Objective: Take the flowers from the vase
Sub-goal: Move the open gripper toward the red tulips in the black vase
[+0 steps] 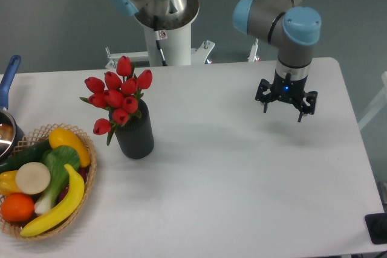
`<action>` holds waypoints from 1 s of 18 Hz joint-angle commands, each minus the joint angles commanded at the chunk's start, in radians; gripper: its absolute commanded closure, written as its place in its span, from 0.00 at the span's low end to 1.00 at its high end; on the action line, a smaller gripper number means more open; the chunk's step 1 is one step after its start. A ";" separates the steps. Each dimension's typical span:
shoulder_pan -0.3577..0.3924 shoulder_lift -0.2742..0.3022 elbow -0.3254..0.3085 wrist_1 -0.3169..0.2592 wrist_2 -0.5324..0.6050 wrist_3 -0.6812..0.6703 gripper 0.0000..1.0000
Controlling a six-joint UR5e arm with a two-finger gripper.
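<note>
The flowers [118,95], several red tulip buds with green leaves, stand in the vase [135,134], a dark ribbed cylinder on the left part of the white table. My gripper [282,110] hangs over the right part of the table, far to the right of the vase. Its fingers [264,107] point down, spread apart, and hold nothing.
A woven basket [85,176] of fruit and vegetables sits at the front left, close to the vase. A pot with a blue handle [8,80] is at the left edge. My arm's base [163,25] stands behind the table.
</note>
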 joint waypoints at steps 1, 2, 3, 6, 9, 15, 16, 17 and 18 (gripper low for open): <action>0.000 0.000 0.000 0.000 -0.026 0.000 0.00; -0.003 0.000 0.000 0.000 -0.048 -0.001 0.00; -0.009 0.000 0.000 0.000 -0.057 -0.009 0.00; -0.031 0.002 -0.005 0.000 -0.058 -0.011 0.00; -0.057 0.000 -0.012 0.003 -0.084 -0.009 0.00; -0.025 0.041 -0.084 0.002 -0.532 -0.005 0.00; -0.025 0.061 -0.103 0.002 -0.593 -0.002 0.00; -0.025 0.081 -0.121 0.002 -0.659 0.000 0.00; -0.025 0.100 -0.135 0.000 -0.717 0.002 0.00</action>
